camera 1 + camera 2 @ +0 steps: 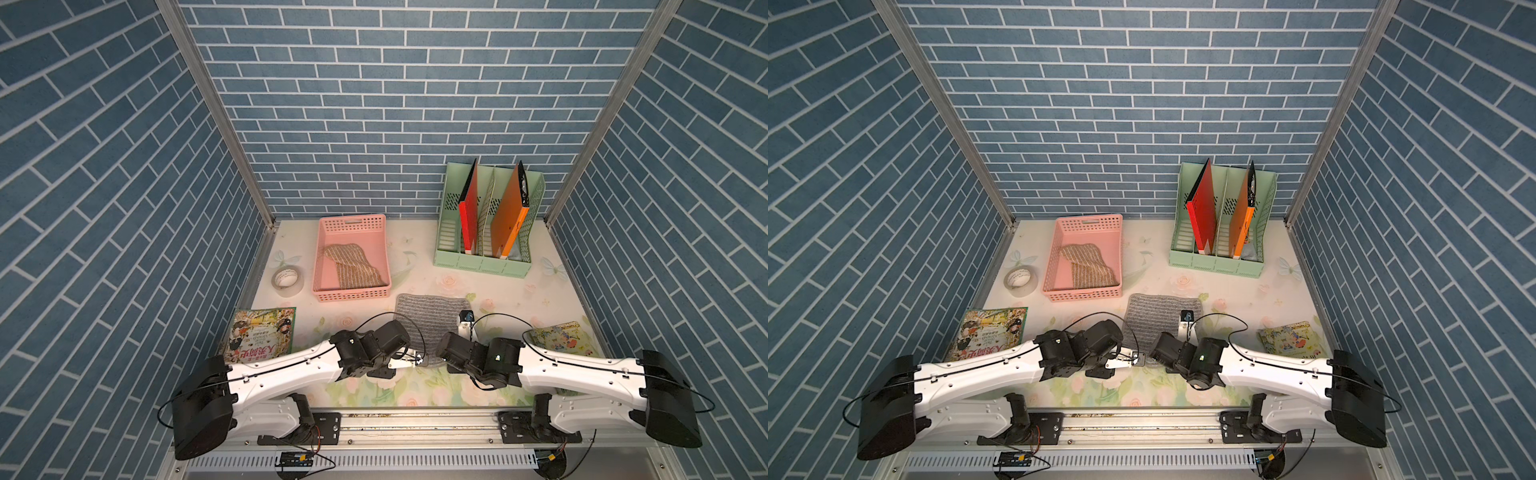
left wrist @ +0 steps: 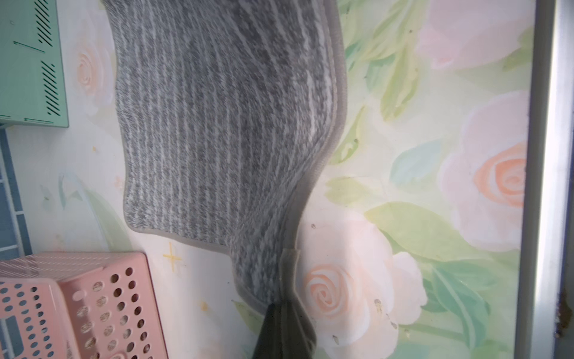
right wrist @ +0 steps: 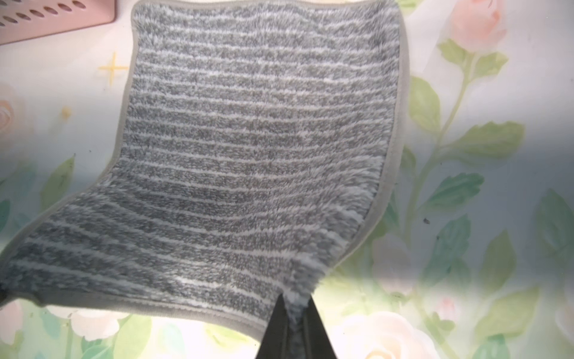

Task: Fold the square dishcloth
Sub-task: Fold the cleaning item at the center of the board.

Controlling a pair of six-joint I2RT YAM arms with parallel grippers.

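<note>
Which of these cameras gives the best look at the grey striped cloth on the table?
The right wrist view: the dishcloth fills the picture, stripes and border clear, one corner pinched in the right end effector. The left wrist view crops and blurs it. Both top views show it small and partly covered.

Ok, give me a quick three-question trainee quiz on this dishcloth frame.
1. True or false: the left gripper and right gripper are each shut on a near corner of the grey dishcloth.
2. What lies in the pink basket? A) a cup B) a brown striped cloth C) a sponge
3. By the robot's own sides, the tape roll stands on the basket's ___ side.
Key: 1 true; 2 B; 3 left.
</note>
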